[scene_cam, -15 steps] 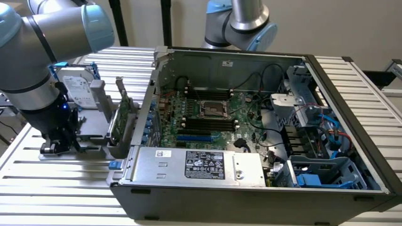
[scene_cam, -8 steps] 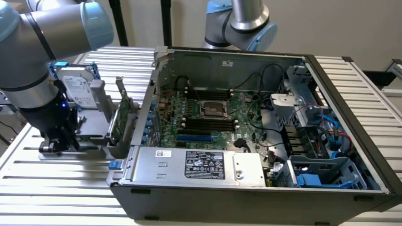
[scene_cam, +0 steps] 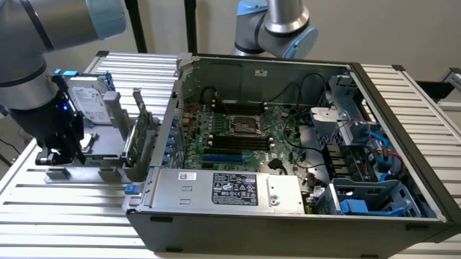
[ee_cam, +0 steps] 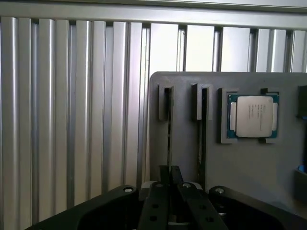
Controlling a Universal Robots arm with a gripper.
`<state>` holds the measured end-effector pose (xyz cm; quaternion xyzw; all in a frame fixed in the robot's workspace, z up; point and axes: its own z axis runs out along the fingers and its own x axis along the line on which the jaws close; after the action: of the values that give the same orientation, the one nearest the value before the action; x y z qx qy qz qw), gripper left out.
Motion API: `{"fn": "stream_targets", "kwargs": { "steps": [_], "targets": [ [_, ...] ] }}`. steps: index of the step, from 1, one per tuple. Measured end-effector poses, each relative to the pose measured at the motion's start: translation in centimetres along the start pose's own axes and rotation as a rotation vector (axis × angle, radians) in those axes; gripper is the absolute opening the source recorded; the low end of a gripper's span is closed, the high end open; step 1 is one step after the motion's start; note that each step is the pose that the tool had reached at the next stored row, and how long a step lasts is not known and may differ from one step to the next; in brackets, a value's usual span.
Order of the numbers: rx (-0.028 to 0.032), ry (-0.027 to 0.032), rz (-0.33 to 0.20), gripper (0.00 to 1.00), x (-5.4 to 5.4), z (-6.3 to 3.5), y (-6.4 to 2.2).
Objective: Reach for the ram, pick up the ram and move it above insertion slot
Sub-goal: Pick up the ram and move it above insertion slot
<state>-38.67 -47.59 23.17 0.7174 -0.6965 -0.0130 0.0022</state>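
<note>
The tool (ee_cam: 169, 170) is held nearly closed over a narrow slot of the grey holder (ee_cam: 240, 167), near the processor chip (ee_cam: 253, 116); whether anything is gripped cannot be told.

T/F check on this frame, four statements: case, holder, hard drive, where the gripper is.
1. The computer case is open, with the motherboard exposed. True.
2. A processor chip sits in a recess of the grey holder. True.
3. The hard drive lies inside the case. False: it stands upright outside the case, on the exterior view's left.
4. The gripper hangs over the motherboard. False: it is at the grey holder, outside the case.
</note>
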Motion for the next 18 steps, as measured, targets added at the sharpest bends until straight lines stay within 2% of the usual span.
{"fn": "stream_targets", "kwargs": {
  "steps": [8,11,13,18],
  "targets": [
    [-0.0001,0.0001,0.0,0.14,-0.1,-3.64,0.02],
    [0.0,0.0,0.0,0.14,-0.1,-5.02,-0.35],
    [0.0003,-0.0004,0.0,0.14,-0.1,-5.93,-0.99],
    [0.0001,-0.0068,0.0,0.14,0.0,-8.25,-3.19]
  ]
}}
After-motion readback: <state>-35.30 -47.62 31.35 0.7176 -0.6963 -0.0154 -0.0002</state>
